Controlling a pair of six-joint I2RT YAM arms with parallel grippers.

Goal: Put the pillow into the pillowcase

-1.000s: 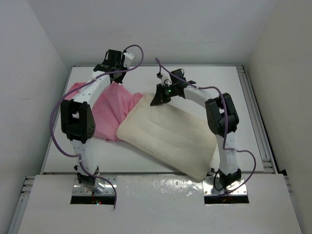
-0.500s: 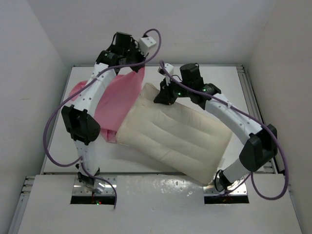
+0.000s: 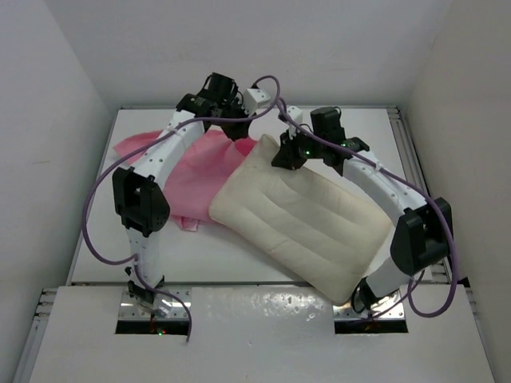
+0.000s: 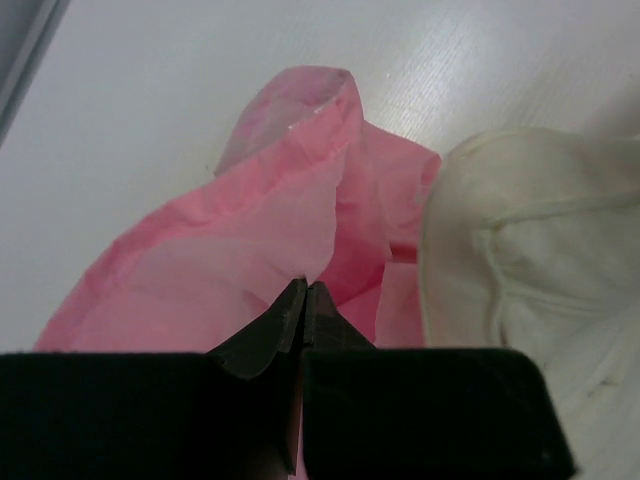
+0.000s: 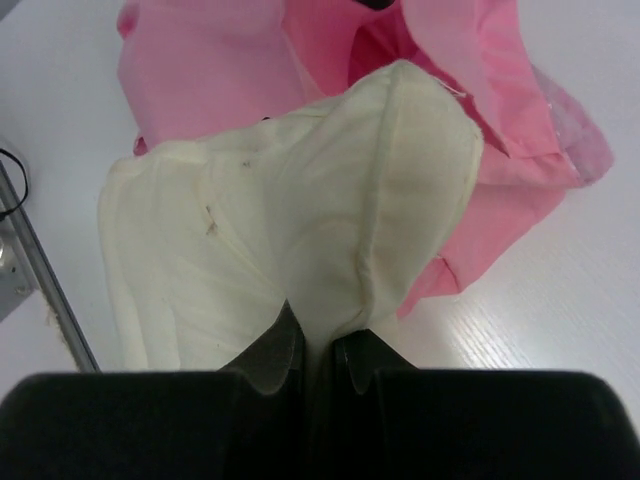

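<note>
The cream quilted pillow lies diagonally across the table, its far corner raised. My right gripper is shut on that far corner; the wrist view shows the pillow edge pinched between the jaws. The pink satin pillowcase lies bunched to the pillow's left, partly under it. My left gripper is shut on a lifted edge of the pillowcase, holding it up next to the pillow corner. The pillowcase also shows beyond the pillow in the right wrist view.
The white table has a metal rail along its right edge and white walls on three sides. Purple cables loop from both arms above the fabric. The arm bases sit at the near edge.
Both grippers have moved right. The left one has carried the pillowcase edge toward the pillow's far corner; the right one has dragged the pillow rightward with its corner lifted.
</note>
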